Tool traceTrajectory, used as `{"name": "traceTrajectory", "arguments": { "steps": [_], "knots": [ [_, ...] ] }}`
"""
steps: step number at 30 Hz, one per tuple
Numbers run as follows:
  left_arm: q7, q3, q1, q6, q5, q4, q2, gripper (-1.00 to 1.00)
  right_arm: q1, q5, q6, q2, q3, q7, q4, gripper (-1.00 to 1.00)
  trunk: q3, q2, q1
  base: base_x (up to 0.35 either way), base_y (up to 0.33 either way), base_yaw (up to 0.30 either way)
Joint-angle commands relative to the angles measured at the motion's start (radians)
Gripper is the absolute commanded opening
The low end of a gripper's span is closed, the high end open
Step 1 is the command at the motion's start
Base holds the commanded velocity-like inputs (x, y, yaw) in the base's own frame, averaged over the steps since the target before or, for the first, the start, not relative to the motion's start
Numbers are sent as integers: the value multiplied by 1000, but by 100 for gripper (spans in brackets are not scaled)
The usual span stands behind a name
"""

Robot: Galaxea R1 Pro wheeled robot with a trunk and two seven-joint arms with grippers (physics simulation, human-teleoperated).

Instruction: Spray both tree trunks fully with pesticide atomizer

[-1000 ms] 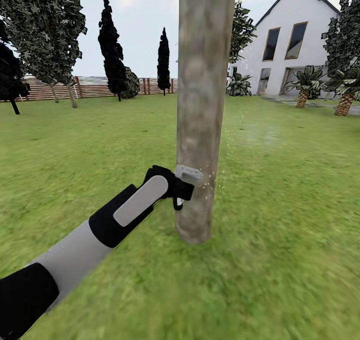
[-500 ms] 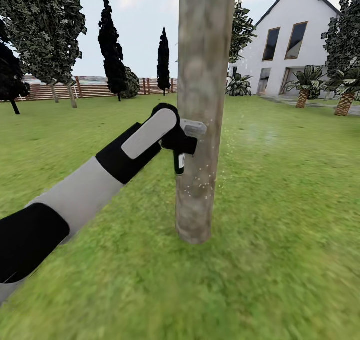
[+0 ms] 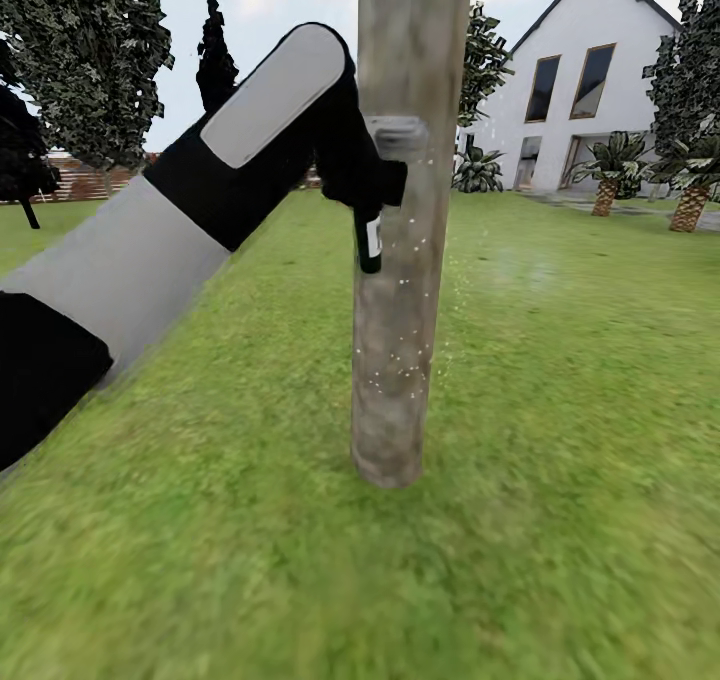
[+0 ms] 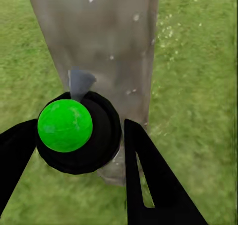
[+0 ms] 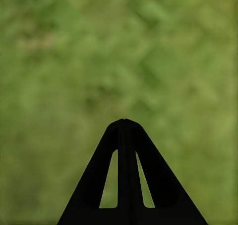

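left gripper [image 3: 385, 165] clamped on pesticide atomizer [image 3: 369, 238], bottle hanging upright, nozzle facing the trunk | tree trunk [image 3: 400, 290] just beyond, white pesticide specks [image 3: 400, 360] lower down | right gripper [image 5: 125, 123] closed, over lawn [image 5: 59, 61]

The tree trunk [image 3: 400, 260] stands in the middle of the lawn [image 3: 560, 460]. The left gripper [image 3: 385, 165] is at the trunk's left side, high up, with the pesticide atomizer [image 3: 369, 240] hanging under it. The house [image 3: 590, 90] is behind, to the right. The fence [image 3: 80, 180] is far behind, to the left.
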Motion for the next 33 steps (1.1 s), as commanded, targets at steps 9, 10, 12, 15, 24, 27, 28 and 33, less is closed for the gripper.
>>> {"name": "traceTrajectory", "arguments": {
  "steps": [9, 10, 12, 15, 24, 27, 28, 33],
  "knots": [
    [12, -2, -152, 3, 129, 11, 7, -100, 0, -8, 5, 0, 3, -2, -2, -100, -1, 0, 0, 0, 0, 0],
    [12, -2, -159, 3, 135, 12, 7, -100, 0, -8, 5, 0, 3, -2, -2, -100, -1, 0, 0, 0, 0, 0],
    [12, -2, -163, 3, 139, 13, 8, -100, 0, -8, 5, 0, 3, -2, -2, -100, -1, 0, 0, 0, 0, 0],
    [48, 1, -163, 3, 139, 3, 4, -100, 0, -9, 5, 0, 2, -2, -2, -100, -1, 0, 0, 0, 0, 0],
    [127, -1, 124, 3, 115, -116, 5, -100, 0, -10, 5, 1, 6, -1, -3, -100, -1, 0, 0, 0, 0, 0],
    [136, -2, 261, 3, 114, -173, 9, -100, 0, -10, 5, 1, 5, -1, -3, -100, -1, 0, 0, 0, 0, 0],
    [136, -3, 299, 0, 113, -189, 10, -100, 0, -10, 5, 1, 5, -1, -3, -100, -1, 0, 0, 0, 0, 0],
    [137, -8, 485, -3, 46, -287, 13, -100, 0, -11, 5, 1, 5, -1, -2, -100, -1, 0, 0, 0, 0, 0]
  ]
}}
